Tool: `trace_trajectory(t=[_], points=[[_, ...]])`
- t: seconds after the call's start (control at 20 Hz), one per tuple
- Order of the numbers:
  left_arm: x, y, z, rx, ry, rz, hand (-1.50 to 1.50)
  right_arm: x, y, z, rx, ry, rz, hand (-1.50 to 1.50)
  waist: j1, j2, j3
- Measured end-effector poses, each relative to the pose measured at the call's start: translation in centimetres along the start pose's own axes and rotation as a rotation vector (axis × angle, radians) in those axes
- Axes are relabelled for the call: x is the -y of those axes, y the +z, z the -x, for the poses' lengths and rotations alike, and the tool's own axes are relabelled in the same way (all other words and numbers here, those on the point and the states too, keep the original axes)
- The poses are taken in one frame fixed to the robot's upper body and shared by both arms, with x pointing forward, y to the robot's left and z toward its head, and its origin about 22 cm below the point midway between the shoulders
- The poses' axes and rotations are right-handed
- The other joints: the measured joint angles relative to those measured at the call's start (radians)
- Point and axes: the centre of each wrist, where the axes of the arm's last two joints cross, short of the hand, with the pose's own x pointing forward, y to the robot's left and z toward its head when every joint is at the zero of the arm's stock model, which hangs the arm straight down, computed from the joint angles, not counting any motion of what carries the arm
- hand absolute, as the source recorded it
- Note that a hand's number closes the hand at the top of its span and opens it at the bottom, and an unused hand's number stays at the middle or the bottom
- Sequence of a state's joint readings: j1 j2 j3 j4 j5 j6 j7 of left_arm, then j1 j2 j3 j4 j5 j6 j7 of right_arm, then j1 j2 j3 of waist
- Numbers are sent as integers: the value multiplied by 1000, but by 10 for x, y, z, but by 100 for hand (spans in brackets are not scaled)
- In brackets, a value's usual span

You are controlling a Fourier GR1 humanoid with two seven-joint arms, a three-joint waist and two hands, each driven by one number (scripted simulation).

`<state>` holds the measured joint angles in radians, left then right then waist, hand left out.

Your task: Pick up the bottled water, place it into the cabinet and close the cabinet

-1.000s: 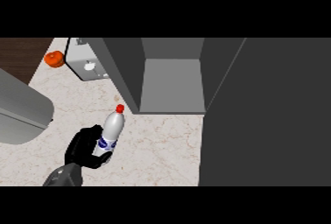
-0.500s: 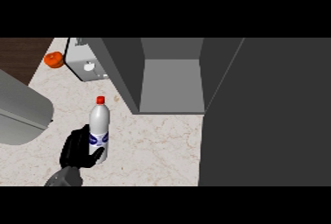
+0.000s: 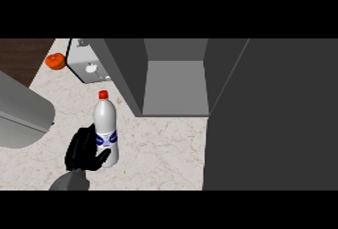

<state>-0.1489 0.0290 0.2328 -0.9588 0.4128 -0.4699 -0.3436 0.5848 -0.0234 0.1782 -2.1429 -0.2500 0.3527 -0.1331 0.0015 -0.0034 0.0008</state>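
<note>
The bottled water (image 3: 105,123) is white with a red cap and a blue label. It stands almost upright over the marble counter (image 3: 165,152), left of the cabinet. My left hand (image 3: 82,152) is shut on the bottle's lower half, fingers curled round it from the left. The grey cabinet (image 3: 175,85) is open, its bare shelf facing me just right of the bottle's cap. Its dark door (image 3: 277,116) is swung out and fills the right side of the view. My right hand does not show.
A large grey rounded object (image 3: 20,116) sits at the left edge. At the back left stand a white appliance (image 3: 89,69) and an orange object (image 3: 55,61). The counter's dark edge lies at the far left.
My left hand has stayed in about the same place. The bottle has straightened from a rightward tilt to nearly upright, and its cap now sits higher in the view.
</note>
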Motion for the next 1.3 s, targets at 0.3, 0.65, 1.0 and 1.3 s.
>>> trace_trajectory(t=[0.3,0.65,1.0,1.3], points=[[51,-21,-22,25,-39,44,150,-4,1,1,1,-9,4,-150,-2,0,0],[115,-48,-36,57,-102,74,150,-11,-6,-4,1,-18,-10,-150,-7,1,0],[173,-85,-47,67,-167,75,150,-8,-7,1,-1,-26,-9,-150,-13,3,-1],[189,-94,-41,97,-278,0,150,-9,-7,7,-1,-32,-17,-150,-9,-2,-3]])
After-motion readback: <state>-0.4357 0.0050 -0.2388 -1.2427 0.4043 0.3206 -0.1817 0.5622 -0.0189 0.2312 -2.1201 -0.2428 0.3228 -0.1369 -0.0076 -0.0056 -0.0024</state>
